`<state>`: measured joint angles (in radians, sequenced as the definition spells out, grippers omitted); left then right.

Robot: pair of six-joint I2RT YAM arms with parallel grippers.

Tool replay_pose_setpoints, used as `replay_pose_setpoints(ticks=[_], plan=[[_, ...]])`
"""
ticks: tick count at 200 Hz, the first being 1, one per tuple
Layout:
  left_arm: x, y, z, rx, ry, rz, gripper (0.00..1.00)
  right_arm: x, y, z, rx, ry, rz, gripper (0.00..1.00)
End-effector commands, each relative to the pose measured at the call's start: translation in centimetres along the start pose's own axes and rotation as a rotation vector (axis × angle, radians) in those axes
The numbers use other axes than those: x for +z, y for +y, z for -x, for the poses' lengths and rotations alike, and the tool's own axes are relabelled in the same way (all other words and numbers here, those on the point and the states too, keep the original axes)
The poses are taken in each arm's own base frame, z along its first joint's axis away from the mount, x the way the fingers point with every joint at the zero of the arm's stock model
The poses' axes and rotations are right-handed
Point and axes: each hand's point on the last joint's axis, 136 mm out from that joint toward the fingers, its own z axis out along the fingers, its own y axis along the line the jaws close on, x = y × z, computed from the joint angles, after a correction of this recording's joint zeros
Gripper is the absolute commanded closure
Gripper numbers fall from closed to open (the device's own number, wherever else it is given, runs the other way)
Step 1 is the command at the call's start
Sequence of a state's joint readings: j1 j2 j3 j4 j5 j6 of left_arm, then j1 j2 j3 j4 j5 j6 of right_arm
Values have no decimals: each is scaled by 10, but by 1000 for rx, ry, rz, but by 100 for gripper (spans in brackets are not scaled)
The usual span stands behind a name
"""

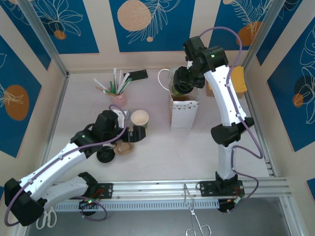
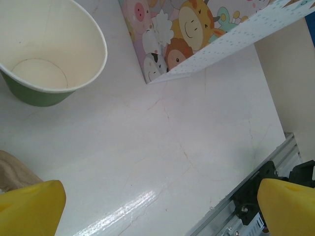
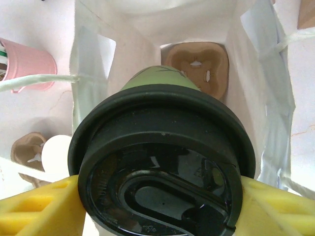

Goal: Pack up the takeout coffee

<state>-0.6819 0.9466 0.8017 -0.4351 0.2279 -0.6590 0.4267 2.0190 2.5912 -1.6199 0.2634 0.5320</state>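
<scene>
Far left of the bench [image 1: 162, 157]: a black lid [image 1: 105, 155] lies flat, loose, just beside the left arm's wrist. Behind it, near the back wall, stands a pink cup [image 1: 118, 96] with straws in it.

A brown cardboard cup carrier [image 1: 125, 147] sits on the bench, partly under the left tool [image 1: 135, 133]. Its yellow fingers [image 2: 29, 206] are spread wide apart with nothing between them, well above bare bench.

Just beyond the left tool stands an open cup [image 1: 140, 118], green outside, white inside, upright, no lid.

Centre: a white paper bag [image 1: 184, 113] stands upright, mouth open, cartoon animals printed on one side. A second brown carrier [image 3: 197, 66] lies at its bottom.

Right: the right tool [image 1: 183, 81] is clamped on the coffee cup [image 3: 162, 162], one yellow finger [image 3: 39, 206] on each side of its black lid. The green cup hangs upright over the bag's open mouth, above the carrier. How far its base has entered the bag cannot be told.
</scene>
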Motion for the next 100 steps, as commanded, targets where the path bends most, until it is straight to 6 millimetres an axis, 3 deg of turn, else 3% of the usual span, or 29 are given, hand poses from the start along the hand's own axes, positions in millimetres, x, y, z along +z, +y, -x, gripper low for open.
replay_pose_setpoints(ticks=[1,51,100], plan=[[-4,-9,2,38,7,-12,0,4,-25,-29,12,142,-100,31],[-3,-7,2,40,11,-5,0,31,-26,-39,2,226,-140,31],[1,-5,0,37,18,-1,0,45,-22,-54,-20,294,-166,30]])
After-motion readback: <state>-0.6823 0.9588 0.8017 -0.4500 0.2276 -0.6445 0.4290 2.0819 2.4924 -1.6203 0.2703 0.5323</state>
